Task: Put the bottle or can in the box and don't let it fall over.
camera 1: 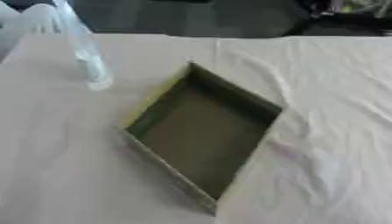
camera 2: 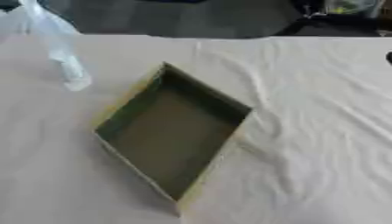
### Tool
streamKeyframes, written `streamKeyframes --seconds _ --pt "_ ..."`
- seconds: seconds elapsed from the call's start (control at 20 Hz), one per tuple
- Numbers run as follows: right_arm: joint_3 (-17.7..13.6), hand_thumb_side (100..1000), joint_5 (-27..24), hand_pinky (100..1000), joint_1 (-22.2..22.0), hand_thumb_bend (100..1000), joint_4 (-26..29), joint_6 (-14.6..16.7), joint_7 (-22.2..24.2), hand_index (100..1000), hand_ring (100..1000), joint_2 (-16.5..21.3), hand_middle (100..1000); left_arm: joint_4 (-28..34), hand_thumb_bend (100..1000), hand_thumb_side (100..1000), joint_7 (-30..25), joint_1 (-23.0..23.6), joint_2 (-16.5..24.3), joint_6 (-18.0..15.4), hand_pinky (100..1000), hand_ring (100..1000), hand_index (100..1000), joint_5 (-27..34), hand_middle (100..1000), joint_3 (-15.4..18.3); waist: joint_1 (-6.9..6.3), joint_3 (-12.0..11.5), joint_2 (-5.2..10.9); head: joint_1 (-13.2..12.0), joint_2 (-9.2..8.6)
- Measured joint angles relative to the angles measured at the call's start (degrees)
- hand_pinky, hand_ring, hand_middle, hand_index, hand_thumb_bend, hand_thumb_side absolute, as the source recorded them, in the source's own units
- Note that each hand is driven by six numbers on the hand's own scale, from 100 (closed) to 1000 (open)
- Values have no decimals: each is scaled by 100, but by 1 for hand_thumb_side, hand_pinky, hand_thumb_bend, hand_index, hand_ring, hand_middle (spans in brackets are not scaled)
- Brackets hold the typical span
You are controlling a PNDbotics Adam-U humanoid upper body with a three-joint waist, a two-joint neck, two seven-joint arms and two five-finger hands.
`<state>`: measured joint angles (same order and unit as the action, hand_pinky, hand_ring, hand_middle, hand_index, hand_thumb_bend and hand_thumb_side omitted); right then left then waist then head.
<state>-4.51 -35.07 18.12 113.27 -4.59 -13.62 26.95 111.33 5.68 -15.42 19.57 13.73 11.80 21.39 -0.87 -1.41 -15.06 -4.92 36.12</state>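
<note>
Box [camera 1: 201,135]: shallow, open-topped, olive-brown inside with paler yellowish rims. Sits turned diamond-wise on the desk's [camera 1: 329,131] rumpled white cloth, one corner pointing away, one toward the near edge. Nothing inside it.

Bottle [camera 1: 82,48]: clear plastic, blurred, at upper left, leaning with its top toward the far left. Lower end near the cloth, apart from the box.

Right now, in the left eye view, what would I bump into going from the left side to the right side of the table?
Clear bottle, tilted, at the far left → open box in the middle → bare wrinkled cloth out to the right edge. No robot hand shows in this view.
</note>
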Motion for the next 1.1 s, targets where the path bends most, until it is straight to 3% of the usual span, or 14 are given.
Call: streamKeyframes --seconds 0.7,0.9,1.1 --pt "-7 533 -48 1000 26 100 0 3 -3 1000 1000 1 899 -42 238 316 -41 -17 48 -71 1000 1000 866 -48 1000 -5 -40 89 -18 -110 59" --pt "-13 532 -50 1000 27 100 0 5 -5 1000 1000 4 899 -380 333 319 -350 -17 404 -263 1000 1000 876 -78 1000 -110 -61 96 -23 -84 43" --pt "-37 533 -50 1000 27 100 0 6 -6 1000 1000 7 899 -1222 387 347 -696 -111 935 -556 1000 1000 886 -43 1000 -235 -72 107 -24 -22 -22"
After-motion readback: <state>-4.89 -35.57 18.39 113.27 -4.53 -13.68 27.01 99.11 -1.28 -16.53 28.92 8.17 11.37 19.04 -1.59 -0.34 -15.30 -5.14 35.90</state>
